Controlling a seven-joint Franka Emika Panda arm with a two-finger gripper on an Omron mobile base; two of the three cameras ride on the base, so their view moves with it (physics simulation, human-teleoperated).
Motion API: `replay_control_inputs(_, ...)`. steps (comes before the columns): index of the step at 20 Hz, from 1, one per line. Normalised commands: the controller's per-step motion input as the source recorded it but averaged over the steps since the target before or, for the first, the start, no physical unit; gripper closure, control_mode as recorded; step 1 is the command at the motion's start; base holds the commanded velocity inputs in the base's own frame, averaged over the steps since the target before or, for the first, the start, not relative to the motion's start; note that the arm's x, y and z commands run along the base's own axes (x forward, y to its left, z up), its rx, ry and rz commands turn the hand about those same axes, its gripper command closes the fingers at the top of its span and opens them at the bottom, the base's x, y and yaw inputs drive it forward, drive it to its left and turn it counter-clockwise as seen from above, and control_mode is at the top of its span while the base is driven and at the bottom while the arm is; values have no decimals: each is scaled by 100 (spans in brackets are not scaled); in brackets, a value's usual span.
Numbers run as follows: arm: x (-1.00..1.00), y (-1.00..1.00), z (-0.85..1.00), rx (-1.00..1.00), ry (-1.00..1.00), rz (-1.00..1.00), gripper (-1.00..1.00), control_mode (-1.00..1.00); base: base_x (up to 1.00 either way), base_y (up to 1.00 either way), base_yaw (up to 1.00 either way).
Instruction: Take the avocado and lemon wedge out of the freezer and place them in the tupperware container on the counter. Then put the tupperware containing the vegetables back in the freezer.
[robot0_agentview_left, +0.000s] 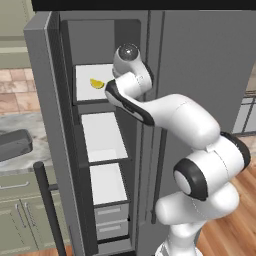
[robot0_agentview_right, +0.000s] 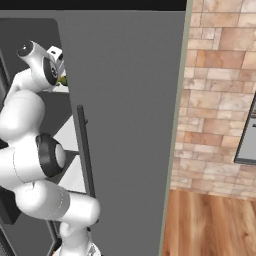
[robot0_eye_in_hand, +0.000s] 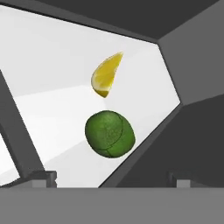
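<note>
— Freezer (robot0_agentview_left: 60, 125)?
— Open, door swung left, dark bar handle (robot0_agentview_left: 49, 210) low in front.
— On the top shelf (robot0_agentview_left: 86, 92)?
— Lemon wedge (robot0_agentview_left: 97, 83), yellow, lying on white, just left of the arm's wrist.
— Arm (robot0_agentview_left: 185, 120)?
— Rising from lower right, bent over, reaching into the top shelf level. Fingers hidden behind the wrist.
— Below?
— Two more white shelves, bare, then grey drawers (robot0_agentview_left: 111, 220).
— Left of the freezer?
— Bench (robot0_agentview_left: 15, 162) with a dark-grey tray (robot0_agentview_left: 14, 143), olive cabinets (robot0_agentview_left: 17, 220) underneath.
</note>
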Motion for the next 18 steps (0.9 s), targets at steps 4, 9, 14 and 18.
replay_control_inputs(4, 21, 11, -11, -5, 0, 0, -100, -100, 0, 0, 0)
replay_control_inputs(9, 13, 10, -18, -8, 1, 0, -100, -100, 0, 0, 0)
replay_control_inputs(14, 15, 2, -20, -7, 3, 0, -100, -100, 0, 0, 0)
replay_control_inputs(18, 15, 0, -20, -5, 4, 0, -100, -100, 0, 0, 0)
